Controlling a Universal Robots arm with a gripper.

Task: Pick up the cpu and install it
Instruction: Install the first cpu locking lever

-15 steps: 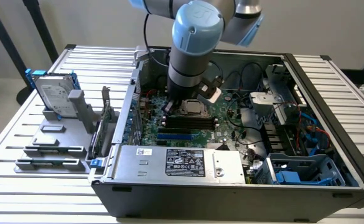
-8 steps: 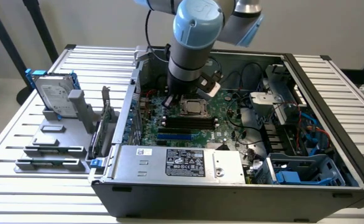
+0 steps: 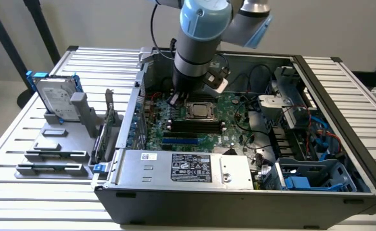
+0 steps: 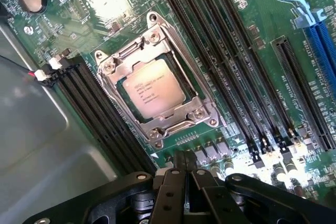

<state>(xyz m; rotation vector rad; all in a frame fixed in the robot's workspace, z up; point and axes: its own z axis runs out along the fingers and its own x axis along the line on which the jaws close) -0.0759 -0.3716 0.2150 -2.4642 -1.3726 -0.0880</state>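
Here, the small square cpu with its dull silver metal top [image 4: 154, 94] is seen seated flat in the silver metal socket frame [image 4: 157, 80] on the green motherboard [image 3: 229, 113], well inside the open dark grey computer case [image 3: 239, 197] that lies on the slatted white counter [image 3: 20, 202]. The robot's black hand [image 4: 185, 169] is held above the board just beside the socket, with its fingers pressed together and nothing gripped between them; in the wrist view a narrow strip of board separates the fingertips from the near edge of the frame. The socket is hemmed in on two opposite sides by rows of long black memory slots [image 4: 231, 61], so little bare board is left around the frame's edges. In the exterior view the grey and blue arm [image 3: 197, 43] is seen coming down over the case's far wall, with open room above the board toward the exterior view's right, where black cables [image 3: 258, 77] and a metal drive cage [image 3: 291, 96] crowd the case's side. Outside the case, toward the exterior view's left, a silver hard drive with blue side rails [image 3: 54, 96] is stood upright in grey slotted holder blocks [image 3: 56, 154] near the counter's edge.
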